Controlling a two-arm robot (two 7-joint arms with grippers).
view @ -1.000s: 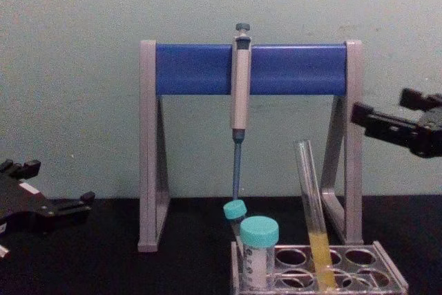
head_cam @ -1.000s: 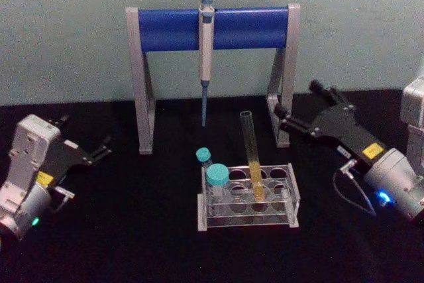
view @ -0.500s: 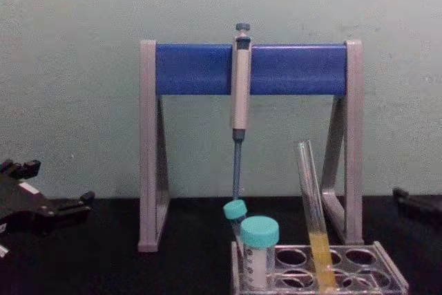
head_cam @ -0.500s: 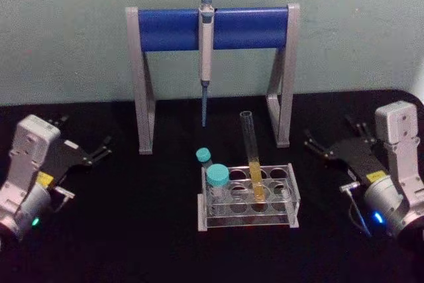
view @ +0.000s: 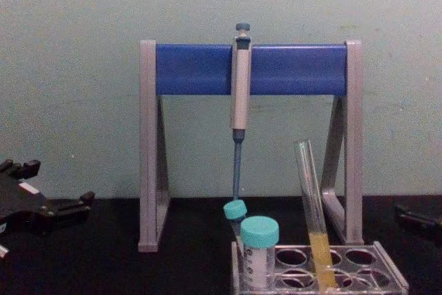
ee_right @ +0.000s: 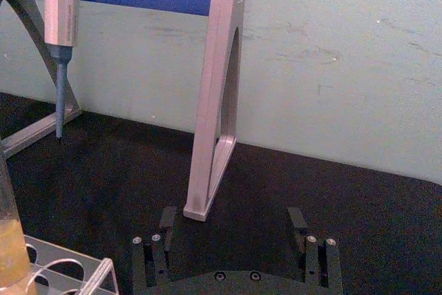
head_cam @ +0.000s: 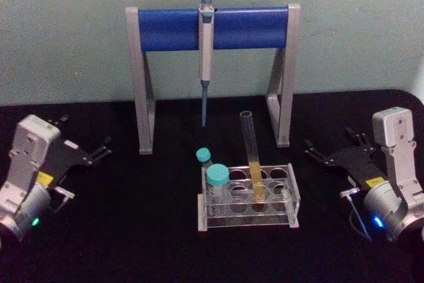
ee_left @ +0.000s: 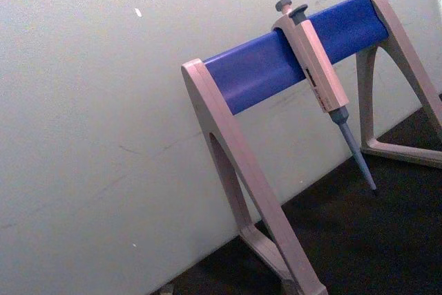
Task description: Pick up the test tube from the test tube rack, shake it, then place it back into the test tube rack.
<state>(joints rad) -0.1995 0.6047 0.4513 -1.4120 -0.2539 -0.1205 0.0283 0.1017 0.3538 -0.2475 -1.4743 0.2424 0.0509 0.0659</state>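
Stand: grey-and-blue pipette stand (head_cam: pixel 212 28) against the wall, behind the test tube rack; a pipette (head_cam: pixel 206 44) hangs from its bar.
Rack: clear test tube rack (head_cam: pixel 289 192) on the black table (head_cam: pixel 132 230), in front of the stand.
Left gripper (head_cam: pixel 99 150): well left of the rack, low over the table, fingers spread, holding nothing.
Right gripper (head_cam: pixel 331 154): well right of the rack, fingers wide apart, empty.
Tube: test tube (head_cam: pixel 252 157) stands tilted in a middle hole of the rack, yellow liquid in its lower part.
Capped tubes: two teal-capped tubes (head_cam: pixel 217 183) sit in the rack's left holes.
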